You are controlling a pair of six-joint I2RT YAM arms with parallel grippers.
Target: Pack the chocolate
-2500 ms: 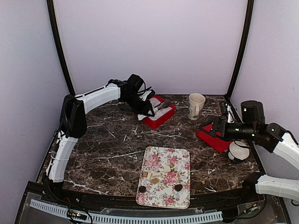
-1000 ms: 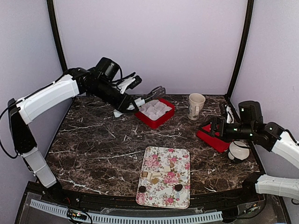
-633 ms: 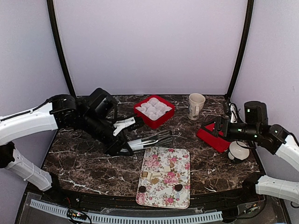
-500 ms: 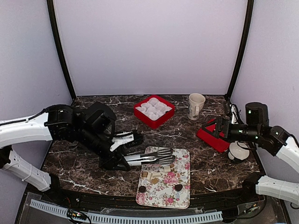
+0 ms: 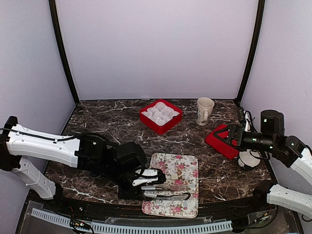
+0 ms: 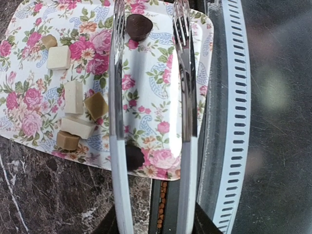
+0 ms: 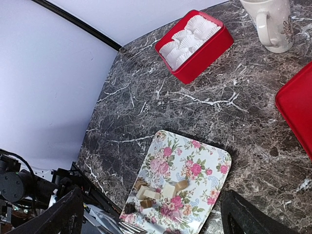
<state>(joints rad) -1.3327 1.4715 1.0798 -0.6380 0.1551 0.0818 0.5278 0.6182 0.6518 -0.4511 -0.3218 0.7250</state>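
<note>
Left wrist view, what does it give you?

— I see the tongs (image 6: pixel 117 97) running up the picture with their two arms apart. One dark piece (image 6: pixel 139 27) lies between them near the tips. A second dark piece (image 6: pixel 134 156) is half hidden under the left arm. The rest of the chocolate (image 6: pixel 73 96), tan and cream squares, sits in a cluster to the left on the flowered tray (image 6: pixel 151 73).

— Are the tongs touching the tray?

— I cannot tell from here.

— And the left tool (image 5: pixel 144 187)?

— The top view and the right wrist view show it. It is clamped on the white handles of the tongs, low over the near edge of the tray.

— Right tool (image 7: pixel 152 204)?

— Its fingers (image 7: pixel 63 214) stand wide apart at the edges of its own camera, holding nothing. That view also looks into the red box (image 7: pixel 204 58), which is filled with white paper cups (image 7: pixel 187 36). From above, I see the box at the far side of the surface (image 5: pixel 112 141), well apart from the tray, with a mug (image 5: pixel 204 110) to its right.
</note>
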